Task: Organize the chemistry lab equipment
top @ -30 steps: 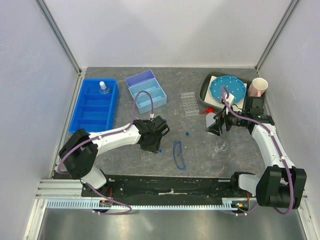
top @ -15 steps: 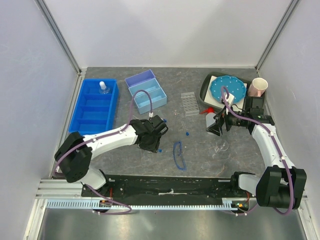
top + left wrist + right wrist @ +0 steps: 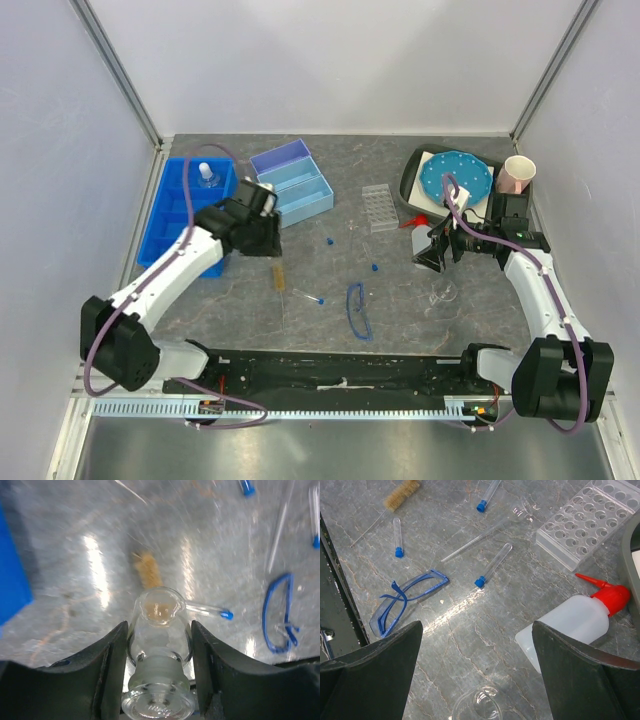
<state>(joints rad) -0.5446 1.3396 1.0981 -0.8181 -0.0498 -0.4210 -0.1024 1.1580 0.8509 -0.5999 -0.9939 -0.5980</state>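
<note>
My left gripper [image 3: 256, 226] is shut on a clear glass flask [image 3: 160, 645], held by its body off the table beside the blue tray [image 3: 190, 212]. Below it lie a tan brush [image 3: 148, 570] and a blue-capped tube [image 3: 207, 611]. My right gripper [image 3: 477, 630] stands wide open above the table with nothing between its fingers. The white squeeze bottle [image 3: 570, 625] with the red nozzle lies just behind it, and a second glass flask [image 3: 477, 707] sits below it. The blue-rimmed safety glasses [image 3: 357, 310] lie near the front centre. Two more tubes [image 3: 492, 565] lie loose.
A light blue box [image 3: 292, 180] stands behind the left gripper. A clear tube rack [image 3: 379, 207] sits mid-table. At the back right are a dark tray [image 3: 408, 180] with the blue dotted disc [image 3: 456, 178] and a pink cup [image 3: 517, 175]. A small bottle [image 3: 207, 174] stands in the blue tray.
The left arm has swung up and left from the table's middle toward the blue tray, carrying the flask and uncovering the brush and tubes. The right arm has not moved.
</note>
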